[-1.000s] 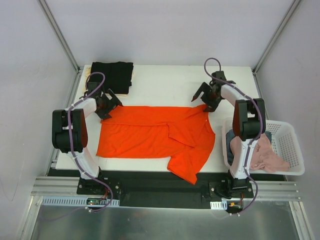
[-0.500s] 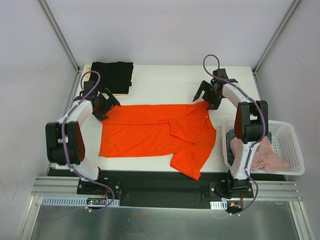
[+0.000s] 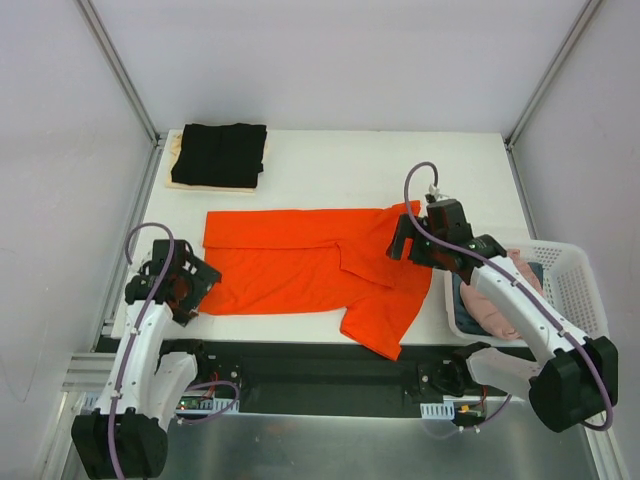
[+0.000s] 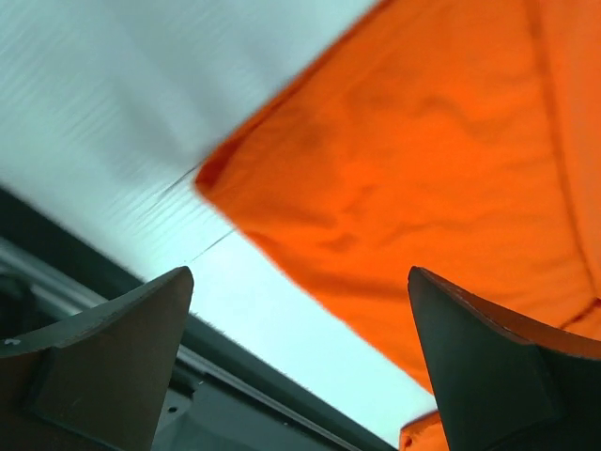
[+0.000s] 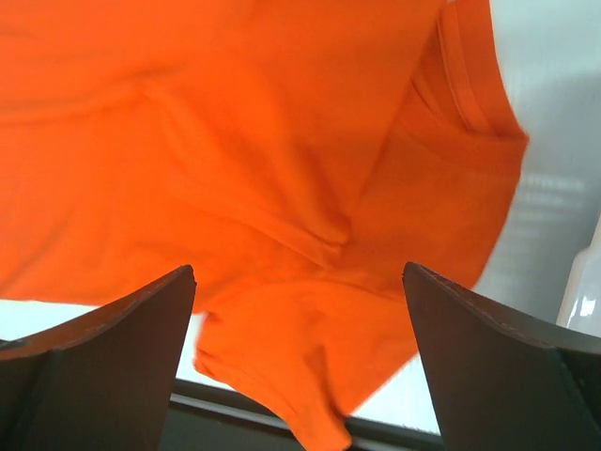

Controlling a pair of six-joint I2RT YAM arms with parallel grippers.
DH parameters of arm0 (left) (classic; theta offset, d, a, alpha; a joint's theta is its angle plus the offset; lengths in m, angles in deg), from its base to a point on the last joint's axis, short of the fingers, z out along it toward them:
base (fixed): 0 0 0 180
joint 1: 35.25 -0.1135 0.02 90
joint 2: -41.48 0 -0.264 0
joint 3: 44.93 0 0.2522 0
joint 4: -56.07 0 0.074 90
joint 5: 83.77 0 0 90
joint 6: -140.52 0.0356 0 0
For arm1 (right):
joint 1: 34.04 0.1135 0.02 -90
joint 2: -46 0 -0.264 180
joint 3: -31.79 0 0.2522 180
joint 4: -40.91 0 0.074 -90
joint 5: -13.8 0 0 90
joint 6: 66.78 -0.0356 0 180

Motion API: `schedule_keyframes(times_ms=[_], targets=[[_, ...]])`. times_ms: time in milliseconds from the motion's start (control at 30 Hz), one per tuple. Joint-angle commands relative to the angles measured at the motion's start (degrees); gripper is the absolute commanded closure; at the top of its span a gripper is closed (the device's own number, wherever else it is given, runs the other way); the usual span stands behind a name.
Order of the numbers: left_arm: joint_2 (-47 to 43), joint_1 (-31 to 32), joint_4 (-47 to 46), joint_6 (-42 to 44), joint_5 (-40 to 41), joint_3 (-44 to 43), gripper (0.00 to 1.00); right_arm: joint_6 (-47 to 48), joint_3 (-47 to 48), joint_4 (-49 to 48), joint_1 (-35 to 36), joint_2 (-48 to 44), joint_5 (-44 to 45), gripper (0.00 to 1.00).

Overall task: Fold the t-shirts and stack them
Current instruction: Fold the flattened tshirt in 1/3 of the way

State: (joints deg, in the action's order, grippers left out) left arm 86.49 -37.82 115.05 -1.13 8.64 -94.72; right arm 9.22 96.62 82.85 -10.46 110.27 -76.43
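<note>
A bright orange-red t-shirt lies spread across the middle of the white table, one sleeve hanging over the near edge. It fills the right wrist view and the right of the left wrist view. A folded black t-shirt lies at the far left corner. My left gripper is open and empty, above the shirt's near left corner. My right gripper is open and empty, above the shirt's right part near the collar. Pink and dark blue shirts lie in the basket.
A white plastic lattice basket stands at the table's right edge, under my right arm. A cream cloth lies under the black shirt. A dark metal rail runs along the near table edge.
Both grippers have left the shirt's far edge and pulled back toward the near side. The left one now sits at the near left corner, the right one over the collar area.
</note>
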Motion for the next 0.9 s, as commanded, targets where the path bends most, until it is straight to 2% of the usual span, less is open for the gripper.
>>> schedule_keyframes(times_ms=[0,67,267,567,733,867], targets=[[-3.00,0.37,9.19,-7.04,3.04,3.51,0.05,-0.33,-3.60,-0.32,0.42,-2.83,1.89,0.03],[-2.65,0.37,9.72,-8.97,2.94,5.18,0.14,0.02,-3.61,0.55,0.51,-3.62,3.91,0.03],[-2.39,0.37,10.60,-16.18,10.14,7.55,0.27,-0.41,-4.14,1.70,-0.02,-5.21,6.38,0.03],[3.50,0.28,9.90,-16.72,15.34,5.01,0.47,-1.29,-4.40,2.23,-2.39,-3.63,5.24,0.03],[4.90,0.37,6.66,-15.76,14.81,5.44,0.47,-1.38,-3.96,2.31,-2.57,-1.61,4.63,0.03],[5.26,0.28,3.58,-14.09,11.22,6.06,0.47,-1.21,-3.78,2.14,-2.48,-1.34,4.62,0.03]])
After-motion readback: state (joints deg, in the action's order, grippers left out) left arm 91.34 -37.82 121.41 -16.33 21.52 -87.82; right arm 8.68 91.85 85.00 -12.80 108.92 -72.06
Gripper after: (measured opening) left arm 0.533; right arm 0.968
